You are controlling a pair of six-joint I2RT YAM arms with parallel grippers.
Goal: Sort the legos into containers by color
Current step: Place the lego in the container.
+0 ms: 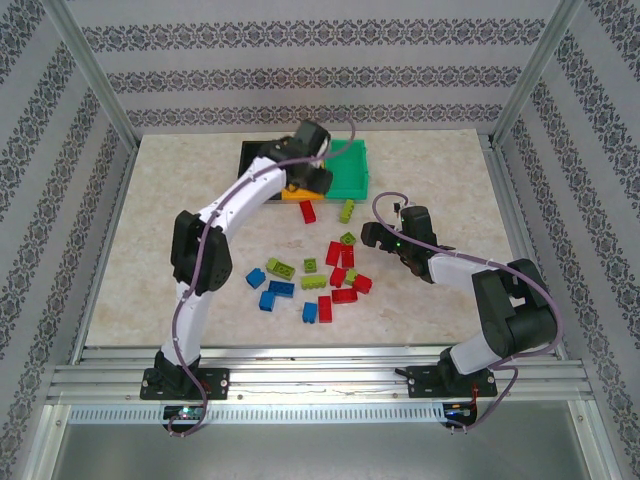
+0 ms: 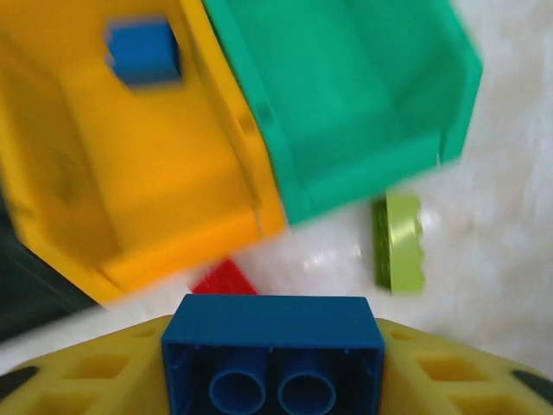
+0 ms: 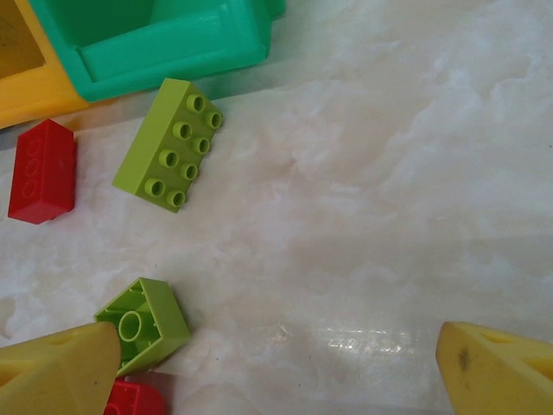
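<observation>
Legos (image 1: pixel 330 275) lie mostly loose in a red, blue and lime scatter mid-worktop (image 1: pixel 150 200), well short of the three bins at the far side. One blue brick (image 2: pixel 272 324) is off the surface, pinched between the yellow fingers of the left pincer (image 2: pixel 272 376), its hollow underside toward the wrist camera. The pincer hangs at the near lip of the orange-yellow bin (image 2: pixel 147 181), which already holds another blue piece (image 2: pixel 143 52) toward its far end. The teal bin (image 2: pixel 346 95) stands against it on one side and the black bin (image 1: pixel 255 155) on the other.

Judged step: drop blue with blue. To do it well, carry the brick past the near wall until it is squarely over the orange-yellow floor. Keep off the wall shared with the teal bin, lower a little, then part the fingers. Released from here it could catch the rim or fall short beside the red brick (image 2: pixel 225 278) just outside the wall.

The right pincer (image 3: pixel 275 370) is spread wide and holds nothing, low over the worktop near a small upturned lime brick (image 3: pixel 143 320). A longer lime brick (image 3: pixel 168 143) lies beyond, close to the teal bin's corner.

Hard to read:
- The left wrist view is smeared, so height above the rim is uncertain.
- From above, the left arm covers most of the orange-yellow bin.
- The black bin's inside cannot be made out.
- A red piece (image 3: pixel 130 399) is cut off at the bottom edge of the right wrist view, partly behind a finger.
</observation>
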